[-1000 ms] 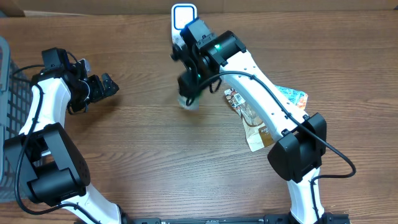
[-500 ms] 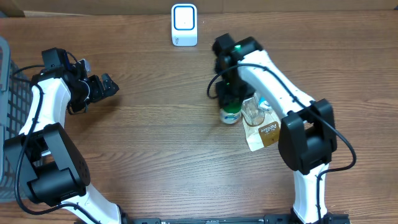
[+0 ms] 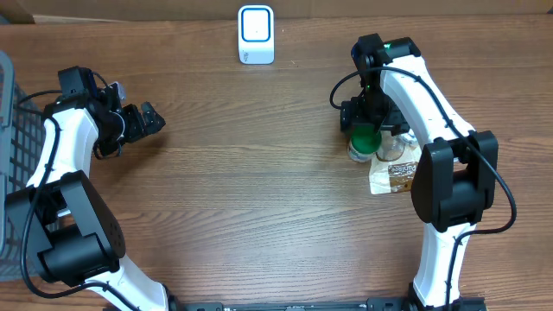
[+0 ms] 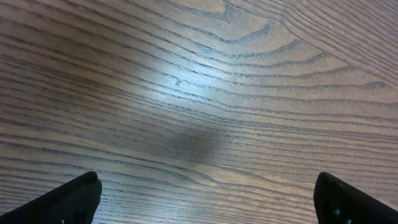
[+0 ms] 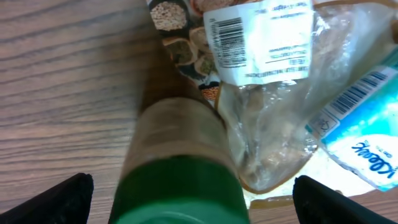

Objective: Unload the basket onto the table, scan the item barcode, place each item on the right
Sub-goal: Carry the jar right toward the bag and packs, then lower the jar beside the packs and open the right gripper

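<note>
**Items on your table (image 3: 225, 190), seen from overhead unless noted**

1. Scanner (image 3: 256, 33): small white unit, top centre of the frame, well apart from both arms.
2. Bottle (image 3: 363, 142): green cap, pale body, right of centre. In the right wrist view the cap points at the camera, lower centre.
3. Clear bag (image 3: 393, 168): lies just right of the bottle, against it. Its white label with a barcode (image 5: 227, 34) faces up in the right wrist view.
4. Blue packet (image 5: 367, 143): right edge of the right wrist view, partly on top of the bag.
5. Right gripper (image 3: 367, 121): directly over the bottle. Jaws are spread wide and you see a gap between each finger and the bottle, so it grips nothing.
6. Left gripper (image 3: 147, 119): far left, beside the basket (image 3: 13, 130). Jaws are spread wide, with only bare wood between them.
</note>
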Available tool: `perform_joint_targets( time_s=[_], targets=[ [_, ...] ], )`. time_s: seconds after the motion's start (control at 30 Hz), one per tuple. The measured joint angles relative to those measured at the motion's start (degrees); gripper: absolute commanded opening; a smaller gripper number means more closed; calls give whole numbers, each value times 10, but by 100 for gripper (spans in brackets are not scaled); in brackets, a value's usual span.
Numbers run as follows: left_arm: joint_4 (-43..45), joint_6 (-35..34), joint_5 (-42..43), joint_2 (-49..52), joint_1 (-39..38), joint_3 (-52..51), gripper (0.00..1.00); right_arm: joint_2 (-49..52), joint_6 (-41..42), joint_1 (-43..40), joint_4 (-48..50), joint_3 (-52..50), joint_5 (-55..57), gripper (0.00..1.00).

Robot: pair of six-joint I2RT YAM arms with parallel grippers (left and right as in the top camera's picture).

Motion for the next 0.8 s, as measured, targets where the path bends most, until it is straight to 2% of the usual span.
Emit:
perform_joint_targets(
  time_s=[0.2,0.43,0.6,0.8],
  targets=[
    [0,0,0,0,0,0,100,0,2,5,-33,12,-2,100],
    [0,0,0,0,0,0,100,-32,4,16,-123,131,-2,100],
    [0,0,0,0,0,0,100,-148,6,51,-148,179,-10,100],
    [0,0,0,0,0,0,100,-320,7,81,-151,193,-77,100]
  ],
)
